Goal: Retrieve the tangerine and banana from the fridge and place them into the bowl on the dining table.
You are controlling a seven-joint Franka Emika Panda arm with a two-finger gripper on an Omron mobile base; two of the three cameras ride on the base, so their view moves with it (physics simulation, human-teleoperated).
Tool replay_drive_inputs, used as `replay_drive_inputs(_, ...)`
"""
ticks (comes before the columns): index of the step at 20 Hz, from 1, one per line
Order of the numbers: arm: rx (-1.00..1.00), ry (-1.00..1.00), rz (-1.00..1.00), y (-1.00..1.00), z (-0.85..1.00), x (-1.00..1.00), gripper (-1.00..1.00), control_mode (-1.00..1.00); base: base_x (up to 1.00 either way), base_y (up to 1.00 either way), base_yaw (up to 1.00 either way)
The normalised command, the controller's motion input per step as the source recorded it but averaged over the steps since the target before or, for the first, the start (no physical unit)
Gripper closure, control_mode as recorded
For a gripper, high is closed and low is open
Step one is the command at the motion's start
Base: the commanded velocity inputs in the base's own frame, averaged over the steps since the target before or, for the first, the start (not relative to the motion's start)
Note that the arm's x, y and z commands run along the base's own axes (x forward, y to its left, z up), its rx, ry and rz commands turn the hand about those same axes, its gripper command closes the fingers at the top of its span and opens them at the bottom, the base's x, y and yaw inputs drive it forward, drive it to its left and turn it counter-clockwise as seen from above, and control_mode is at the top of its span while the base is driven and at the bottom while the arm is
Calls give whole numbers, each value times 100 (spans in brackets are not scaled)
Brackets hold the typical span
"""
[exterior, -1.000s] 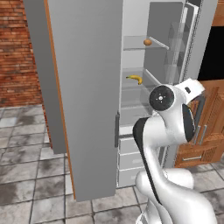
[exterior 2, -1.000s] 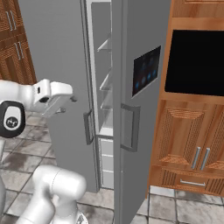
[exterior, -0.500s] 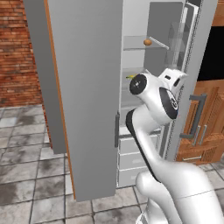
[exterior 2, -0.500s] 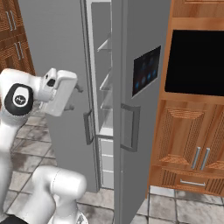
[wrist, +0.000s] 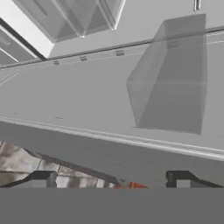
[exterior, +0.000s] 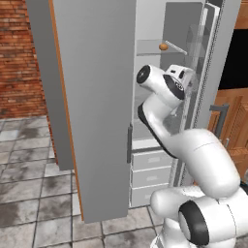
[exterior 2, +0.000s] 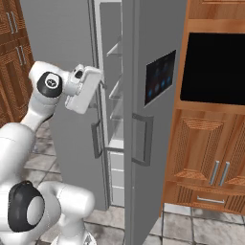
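Note:
The fridge [exterior: 97, 97] stands with its right door swung wide and its glass shelves showing. The tangerine [exterior: 163, 46] lies on an upper shelf, small and orange. My arm covers the shelf below it, so the banana is hidden. My gripper's hand [exterior: 178, 80] hangs at the fridge opening, below and right of the tangerine, and also shows beside the closed left door [exterior 2: 153, 48]. In the hand view the gripper [wrist: 111, 180] is open, its fingertips [wrist: 43, 179] far apart with nothing between them, facing a grey inner fridge wall. The bowl and the dining table are out of view.
A translucent door bin [wrist: 170, 78] hangs ahead of the hand. White drawers [exterior: 150, 167] fill the fridge's lower part. Wooden cabinets and a black oven [exterior 2: 215, 67] stand right of the fridge; a brick wall [exterior: 19, 58] lies left. The floor is grey tile.
The arm has swung up and in toward the fridge opening, and the hand now covers the shelf where the banana showed. The gripper has stayed open.

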Motion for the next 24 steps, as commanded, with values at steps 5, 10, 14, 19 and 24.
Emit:
replay_drive_inputs(5,-2,2,0,-22,-17,99,-100,-100,0,0,0)
replay_drive_inputs(10,-2,1,0,-7,-32,100,-100,-100,0,0,0)
replay_drive_inputs(14,-3,0,0,0,-34,90,-100,-100,0,0,0)
replay_drive_inputs(19,-3,0,-8,-26,-6,31,-100,-100,0,0,0)
replay_drive_inputs(24,-2,0,-20,-81,0,7,-100,-100,0,0,0)
